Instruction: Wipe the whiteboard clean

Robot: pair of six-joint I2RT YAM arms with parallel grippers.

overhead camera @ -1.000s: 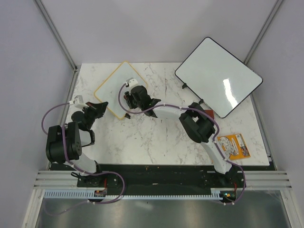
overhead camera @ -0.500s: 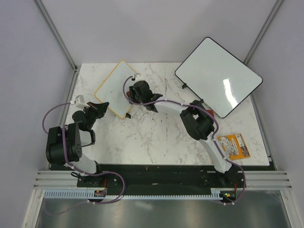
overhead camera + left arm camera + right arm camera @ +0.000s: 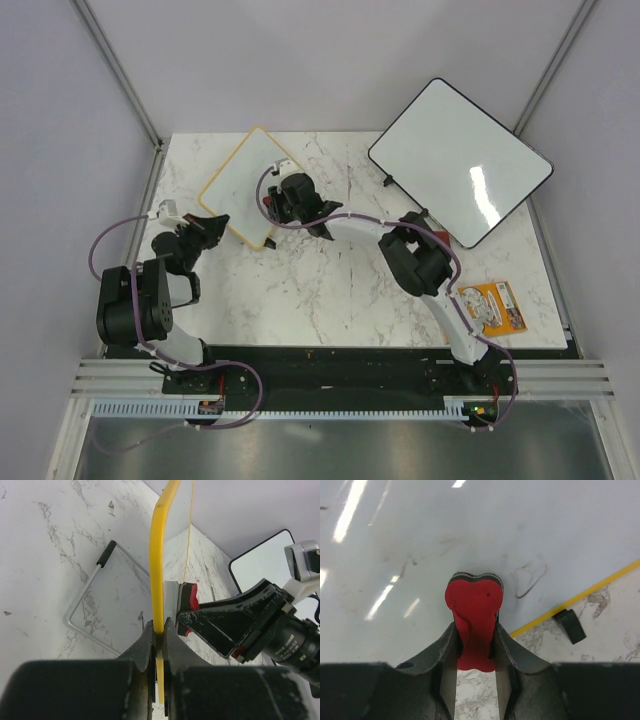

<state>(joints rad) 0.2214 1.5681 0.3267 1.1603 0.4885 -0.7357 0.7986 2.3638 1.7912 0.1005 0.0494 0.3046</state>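
1. Counted from left to right, there are two arms, the left arm [image 3: 140, 300] and the right arm [image 3: 420, 265], each with one pair of jaws. There are two whiteboards, one wire stand [image 3: 90, 595], one red eraser [image 3: 472, 610], three black stand feet and one orange packet [image 3: 492, 307].
2. The small yellow-rimmed whiteboard [image 3: 240, 180] sits at about 11 o'clock on the marble counter [image 3: 320, 290]. The larger black-rimmed whiteboard [image 3: 460, 160] is at about 1 o'clock and overhangs the far right corner. The packet lies at about 4 o'clock.
3. The left jaws are at the small whiteboard's 7 o'clock edge. They are pressed together on the yellow rim. In the left wrist view the board rises edge-on from between them, with the wire stand at 9 o'clock of the rim.
4. The right jaws are over the board's 4 o'clock side, clamped on the eraser. The eraser's far end is set against the white face.
5. In the right wrist view, faint pen marks show at 2 o'clock of the eraser. One stand foot lies at its 4 o'clock, just beside the yellow rim.
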